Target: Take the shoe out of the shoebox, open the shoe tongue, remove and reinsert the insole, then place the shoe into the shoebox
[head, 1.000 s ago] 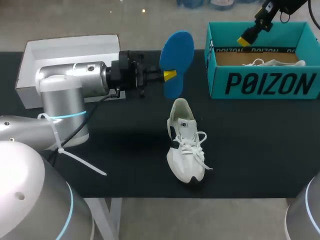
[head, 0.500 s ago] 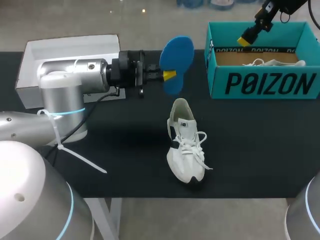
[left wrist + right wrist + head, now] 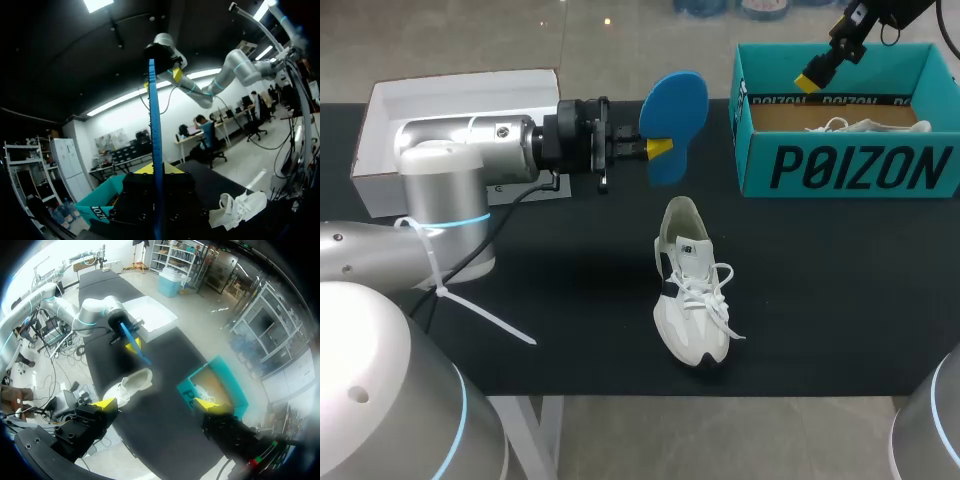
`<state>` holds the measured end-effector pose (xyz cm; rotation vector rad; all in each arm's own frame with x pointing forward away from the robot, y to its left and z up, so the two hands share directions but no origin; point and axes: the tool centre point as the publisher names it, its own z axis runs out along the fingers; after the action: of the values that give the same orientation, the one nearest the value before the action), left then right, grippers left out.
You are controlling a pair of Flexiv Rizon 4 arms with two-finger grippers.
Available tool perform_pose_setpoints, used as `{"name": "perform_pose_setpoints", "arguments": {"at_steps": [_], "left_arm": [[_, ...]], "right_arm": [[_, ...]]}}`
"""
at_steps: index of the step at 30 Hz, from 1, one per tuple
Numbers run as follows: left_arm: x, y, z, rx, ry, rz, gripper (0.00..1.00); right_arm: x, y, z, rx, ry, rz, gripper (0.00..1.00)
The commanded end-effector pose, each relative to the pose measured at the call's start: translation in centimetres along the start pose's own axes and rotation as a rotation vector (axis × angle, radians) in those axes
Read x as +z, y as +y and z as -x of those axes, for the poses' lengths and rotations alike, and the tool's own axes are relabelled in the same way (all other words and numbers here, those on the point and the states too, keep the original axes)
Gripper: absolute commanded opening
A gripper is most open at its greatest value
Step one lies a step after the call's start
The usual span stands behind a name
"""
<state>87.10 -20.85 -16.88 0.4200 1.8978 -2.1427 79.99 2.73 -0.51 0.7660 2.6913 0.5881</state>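
Nearest us, the white shoe lay on the black surface, out of its box, with its toe toward 6 o'clock, its open heel toward 12 and its laces loose. Just beyond the heel, at 12 o'clock, our left pincer came in from 9 o'clock and was clamped on the blue insole, a yellow tip pressing each face of its lower part. The insole stood upright in the air, clear of the shoe. At 10 o'clock from the shoe sat an open white box. At 2 o'clock stood the teal shoebox, open, with a second white shoe inside. Farthest off, above the shoebox's 11 o'clock corner, hung our right pincer, its fingers spread wide and holding nothing.
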Motion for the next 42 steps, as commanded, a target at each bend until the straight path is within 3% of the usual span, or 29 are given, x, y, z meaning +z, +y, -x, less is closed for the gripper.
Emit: {"name": "perform_pose_setpoints", "arguments": {"at_steps": [1,3,6,11,14,16,42], "left_arm": [[1.1,-0.3,0.3,0.348,0.083,-0.014,0.0],[1.8,-0.7,-0.4,0.556,0.144,-0.08,0.0],[1.9,-0.8,-1.9,0.717,0.175,-0.115,0.0],[1.6,-0.6,-3.3,0.812,0.232,-0.053,0.0],[1.2,-0.9,-3.4,0.876,0.216,-0.061,0.0],[1.1,-1.3,-3.4,0.896,0.208,-0.032,0.0],[1.1,-1.3,-3.4,0.896,0.208,-0.032,0.0]], "right_arm": [[0.1,0.2,0.1,0.001,0.001,-0.005,1.0],[0.1,0.2,0.1,0.001,0.001,-0.005,1.0],[0.1,0.2,0.1,0.001,0.001,-0.005,1.0],[0.1,0.2,0.1,0.001,0.001,-0.005,1.0],[0.1,0.2,0.1,0.001,0.001,-0.005,1.0],[0.1,0.2,0.1,0.001,0.001,-0.005,1.0],[0.1,0.2,0.1,0.001,0.001,-0.005,1.0]]}}
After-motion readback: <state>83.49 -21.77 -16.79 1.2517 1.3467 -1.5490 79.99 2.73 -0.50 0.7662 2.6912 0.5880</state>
